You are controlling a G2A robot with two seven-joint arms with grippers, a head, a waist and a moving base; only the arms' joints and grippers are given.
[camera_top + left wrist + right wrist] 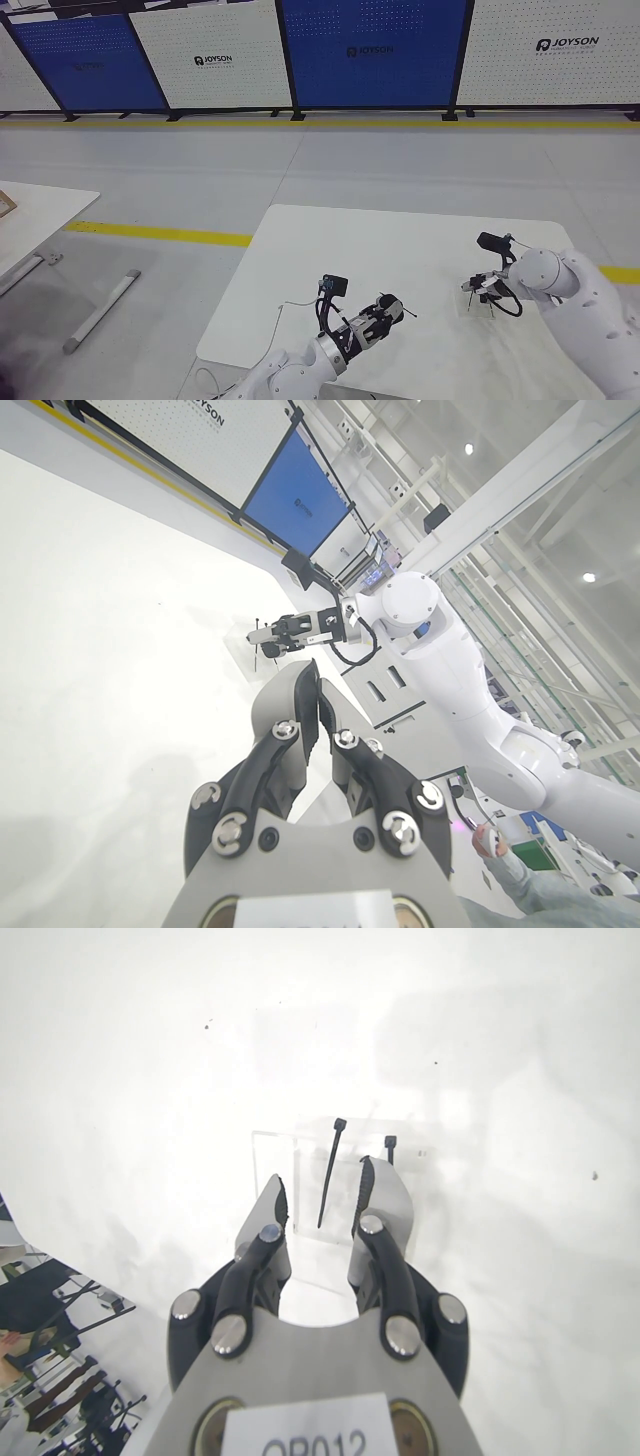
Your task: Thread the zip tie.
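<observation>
In the top view the white table (300, 290) fills the lower middle. The left gripper (392, 308) sits low at centre and the right gripper (476, 287) is off to its right, the two apart.

From the left wrist, that claw's fingers are pressed together, and I can't make out anything between them.

From the right wrist, the claw is partly open, facing a clear stand (272, 1163). A black zip tie (333, 1153) stands in the stand, seen between the fingers. A second zip tie (390, 1145) peeks past one fingertip.
</observation>
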